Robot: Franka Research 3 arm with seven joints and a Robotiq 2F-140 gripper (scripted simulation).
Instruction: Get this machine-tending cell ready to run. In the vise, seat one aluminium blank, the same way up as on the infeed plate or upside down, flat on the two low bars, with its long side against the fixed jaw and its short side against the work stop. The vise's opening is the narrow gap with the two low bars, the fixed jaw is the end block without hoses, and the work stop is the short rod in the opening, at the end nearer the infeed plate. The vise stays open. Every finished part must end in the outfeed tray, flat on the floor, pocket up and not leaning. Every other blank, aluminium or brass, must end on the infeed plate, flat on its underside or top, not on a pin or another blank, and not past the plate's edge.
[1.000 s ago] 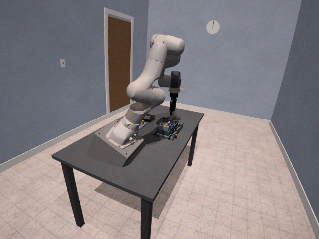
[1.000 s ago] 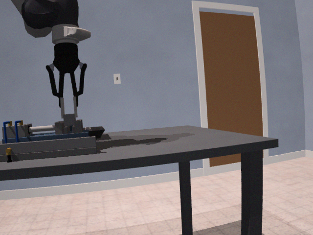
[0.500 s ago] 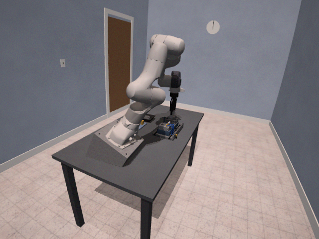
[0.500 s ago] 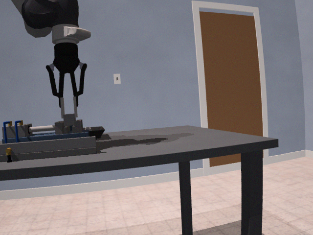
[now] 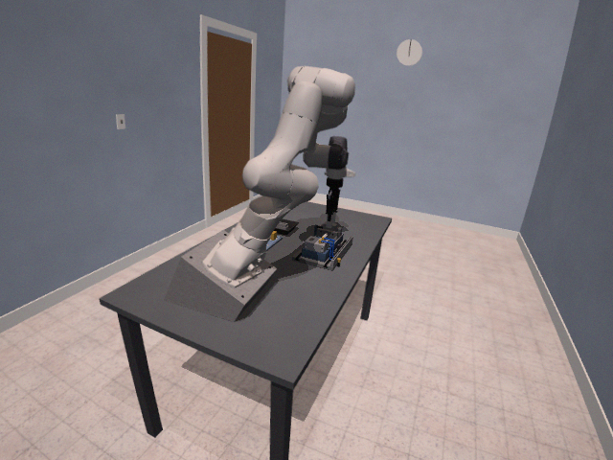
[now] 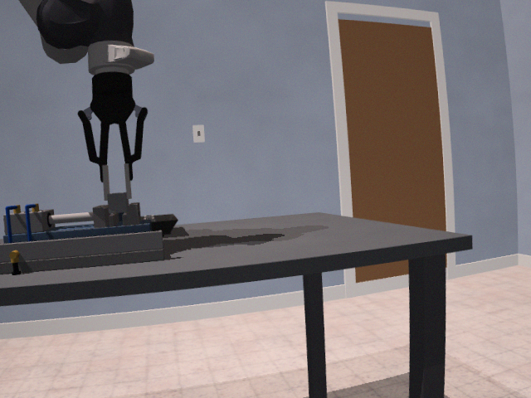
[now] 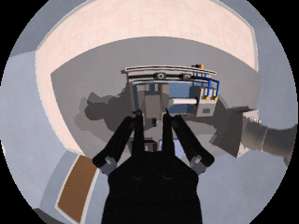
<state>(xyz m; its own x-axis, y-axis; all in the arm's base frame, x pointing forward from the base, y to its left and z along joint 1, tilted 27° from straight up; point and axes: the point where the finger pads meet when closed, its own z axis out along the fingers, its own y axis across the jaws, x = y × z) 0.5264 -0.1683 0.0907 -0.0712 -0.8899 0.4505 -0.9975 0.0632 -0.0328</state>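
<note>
Grey metal, seemingly an aluminium blank (image 6: pixel 118 200), sits pinched between the gripper's (image 6: pixel 116 188) jaws, right above the vise (image 6: pixel 85 222) opening. To seat it well, I would lower it level, keeping its long side toward the fixed jaw, then slide it against the work stop before letting go.

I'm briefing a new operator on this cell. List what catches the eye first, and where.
The big white robot arm dominates the dark grey table, bolted near one end. Its black two-finger gripper points straight down, shut on a small grey metal block right at the blue-and-grey vise by the table's middle. Behind, a brown door breaks the blue wall.
</note>
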